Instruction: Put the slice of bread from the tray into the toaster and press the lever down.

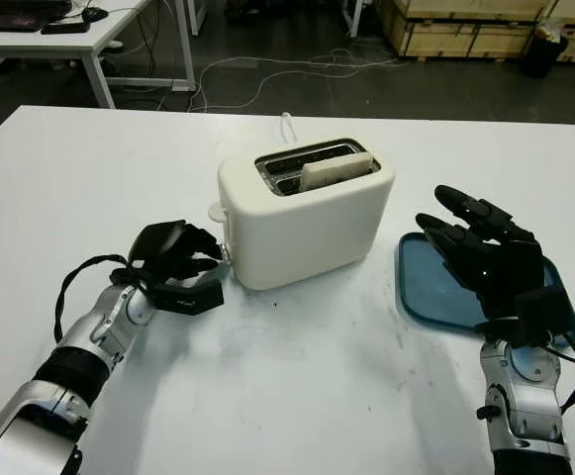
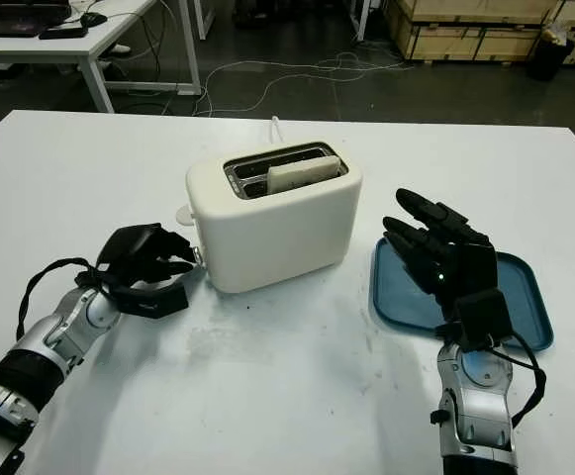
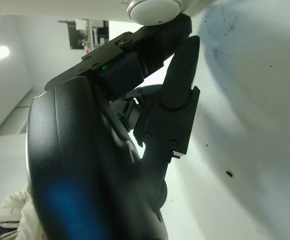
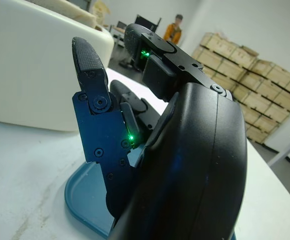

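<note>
In the left eye view the slice of bread stands on edge in the toaster, long axis along the slot, mid-tabletop; the left hand, fingers curled empty, touches its round knob, and in the right wrist view the right hand hangs released over the tray.

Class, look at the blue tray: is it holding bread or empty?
Empty. The blue tray shows bare blue surface; the bread slice stands in the toaster slot. The right hand covers part of the tray.

- Head stereo pair: high, facing forward and down; both share the toaster, tray and table.
- Wrist views: close behind each hand's fingers, low over the table.
</note>
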Controlling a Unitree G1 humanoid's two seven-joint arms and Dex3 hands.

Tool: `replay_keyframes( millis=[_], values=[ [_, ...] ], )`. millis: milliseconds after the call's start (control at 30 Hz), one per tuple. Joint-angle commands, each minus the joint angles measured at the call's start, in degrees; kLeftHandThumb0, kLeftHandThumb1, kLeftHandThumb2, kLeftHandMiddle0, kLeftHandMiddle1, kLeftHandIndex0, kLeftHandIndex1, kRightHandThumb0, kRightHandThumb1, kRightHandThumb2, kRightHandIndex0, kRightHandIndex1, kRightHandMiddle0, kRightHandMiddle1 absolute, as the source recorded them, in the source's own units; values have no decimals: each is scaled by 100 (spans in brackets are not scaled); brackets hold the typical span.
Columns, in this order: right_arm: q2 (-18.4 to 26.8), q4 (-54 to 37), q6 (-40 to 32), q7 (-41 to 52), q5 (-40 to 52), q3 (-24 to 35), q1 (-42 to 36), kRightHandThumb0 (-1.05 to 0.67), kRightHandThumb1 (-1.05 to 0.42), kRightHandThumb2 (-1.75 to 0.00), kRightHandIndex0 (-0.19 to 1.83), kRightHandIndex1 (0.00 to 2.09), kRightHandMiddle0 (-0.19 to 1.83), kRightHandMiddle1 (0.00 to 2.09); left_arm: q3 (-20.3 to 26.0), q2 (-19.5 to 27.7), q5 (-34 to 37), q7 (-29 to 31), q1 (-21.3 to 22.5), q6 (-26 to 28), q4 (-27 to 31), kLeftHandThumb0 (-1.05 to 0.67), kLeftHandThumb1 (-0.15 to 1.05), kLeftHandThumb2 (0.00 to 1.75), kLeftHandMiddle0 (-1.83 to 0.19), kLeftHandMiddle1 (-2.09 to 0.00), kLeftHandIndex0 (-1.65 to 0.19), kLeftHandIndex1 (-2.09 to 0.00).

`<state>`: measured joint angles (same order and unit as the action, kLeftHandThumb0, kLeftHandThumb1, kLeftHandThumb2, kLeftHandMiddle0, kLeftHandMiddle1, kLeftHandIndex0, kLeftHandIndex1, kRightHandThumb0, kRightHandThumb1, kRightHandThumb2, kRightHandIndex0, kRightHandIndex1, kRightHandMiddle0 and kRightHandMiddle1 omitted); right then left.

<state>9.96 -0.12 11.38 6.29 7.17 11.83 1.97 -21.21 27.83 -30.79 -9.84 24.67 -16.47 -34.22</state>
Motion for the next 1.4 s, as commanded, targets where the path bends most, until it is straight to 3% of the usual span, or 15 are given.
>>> replay_keyframes(
  millis=[0, 267, 467, 700, 833, 1000, 1367],
  values=[
    [-26, -13, 39, -5, 48, 13, 50, -46, -83, 0, 91, 0, 82, 0, -104, -101, -76, 158, -239, -217, 273, -32, 91, 2, -80, -121, -123, -2],
    [-23, 14, 37, 12, 38, 0, 49, -46, -84, 0, 91, 0, 82, 0, 926, 655, -10, -202, -346, -410, 1232, -30, 86, 0, -84, -122, -125, -3],
    [-40, 27, 39, 34, 88, -10, 57, -44, -84, 0, 91, 0, 82, 0, 1659, 1061, 2, 96, -413, -186, 2169, -33, 85, 0, -83, -112, -121, -1],
    [-10, -10, 12, 0, 8, -34, 50, -47, -84, 0, 90, 0, 82, 0, 2089, 1343, -153, 312, -195, 55, 2798, -31, 78, 0, -96, -91, -125, -2],
    [-13, -11, 8, 26, 36, -46, 53, -47, -84, 0, 90, 0, 82, 0, 2148, 1331, -351, 381, -7, 304, 3139, -27, 73, 0, -108, -74, -128, -2],
    [-11, -1, 21, 50, 58, -56, 60, -46, -84, 0, 89, 0, 81, 0, 2019, 1195, -318, 421, 162, 103, 3271, -28, 69, 0, -119, -61, -134, -3],
    [-2, -51, -49, 15, 36, -46, 48, -47, -84, 0, 89, 0, 82, 0, 1622, 781, -33, 1257, 24, -168, 3512, -24, 69, 1, -123, -62, -138, -4]
  ],
)
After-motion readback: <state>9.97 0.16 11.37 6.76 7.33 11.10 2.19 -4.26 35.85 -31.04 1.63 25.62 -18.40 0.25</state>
